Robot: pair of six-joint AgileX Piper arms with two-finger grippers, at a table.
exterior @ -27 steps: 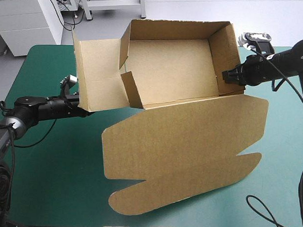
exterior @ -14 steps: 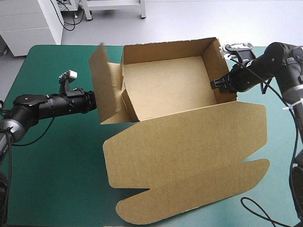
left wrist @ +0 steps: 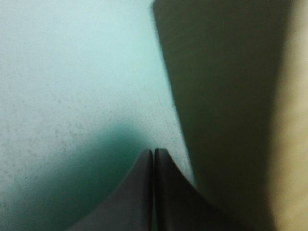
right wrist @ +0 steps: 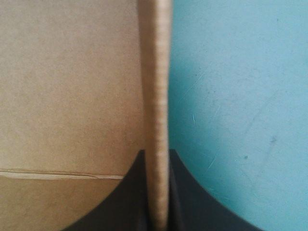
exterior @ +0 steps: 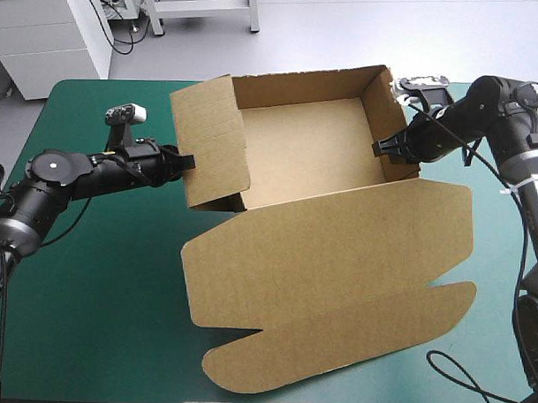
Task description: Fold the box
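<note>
The brown box (exterior: 297, 145) stands mid-table as an open tray, its lid (exterior: 337, 275) lying flat toward the front edge. Its left wall (exterior: 213, 146) is raised and leans inward over the tray. My left gripper (exterior: 187, 160) is shut and empty, its tip against the outside of that wall. In the left wrist view the joined fingers (left wrist: 153, 152) sit beside the shadowed board (left wrist: 231, 96). My right gripper (exterior: 380, 147) is shut on the box's right wall, whose edge (right wrist: 156, 72) runs between the fingers (right wrist: 157, 155).
Bare teal-green cover (exterior: 98, 284) lies left of the lid and toward the front left corner. The lid's rounded flaps (exterior: 245, 369) reach close to the table's front edge. A narrow strip of cover (exterior: 505, 289) runs right of the lid.
The box's left wall, earlier splayed outward, has swung up and over toward the tray. My left gripper followed it toward the box. The right gripper kept its hold.
</note>
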